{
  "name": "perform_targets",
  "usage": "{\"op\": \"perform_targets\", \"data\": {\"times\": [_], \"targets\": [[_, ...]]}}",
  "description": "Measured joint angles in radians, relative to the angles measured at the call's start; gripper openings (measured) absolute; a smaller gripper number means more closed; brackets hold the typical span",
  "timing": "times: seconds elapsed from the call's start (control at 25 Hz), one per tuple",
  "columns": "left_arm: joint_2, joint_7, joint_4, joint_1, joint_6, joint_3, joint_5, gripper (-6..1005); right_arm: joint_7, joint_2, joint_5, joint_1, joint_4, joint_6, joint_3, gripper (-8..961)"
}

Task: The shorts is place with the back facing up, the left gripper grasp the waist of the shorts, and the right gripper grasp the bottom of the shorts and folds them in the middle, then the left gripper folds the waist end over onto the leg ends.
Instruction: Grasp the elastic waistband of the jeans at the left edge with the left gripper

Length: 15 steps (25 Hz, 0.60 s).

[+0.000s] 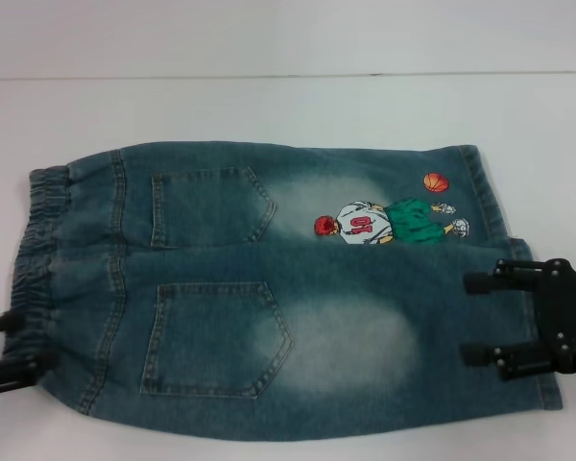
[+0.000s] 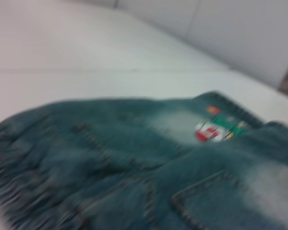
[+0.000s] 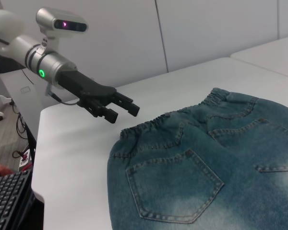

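Jaws of the right gripper [image 1: 478, 318] stand apart, two black fingers over the leg ends at about 4 o'clock in the head view. Jaws of the left gripper [image 1: 2, 348] also stand apart, at the waist edge near 8 o'clock; in the right wrist view the left gripper [image 3: 119, 108] hovers clear of the elastic waistband [image 3: 182, 115].

One pair of denim shorts [image 1: 259, 288] lies flat on the white desk [image 1: 288, 106], back up, long axis running 9 to 3 o'clock, waist toward 9. Two back pockets [image 1: 211, 206] counted. One cartoon basketball-player print [image 1: 389, 221] on the far leg.
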Motion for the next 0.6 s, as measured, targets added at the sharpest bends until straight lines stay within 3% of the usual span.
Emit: {"op": "perform_targets", "data": {"times": [0.32, 0.6], "targets": [[-0.056, -0.153, 0.256, 0.036, 0.000, -0.001, 0.100, 809, 0.000, 0.000, 0.000, 0.001, 0.000, 0.009, 0.000, 927], [-0.084, -0.159, 0.284, 0.009, -0.034, 0.004, 0.187, 797, 0.001, 0.000, 0.000, 0.004, 0.000, 0.009, 0.000, 928]]}}
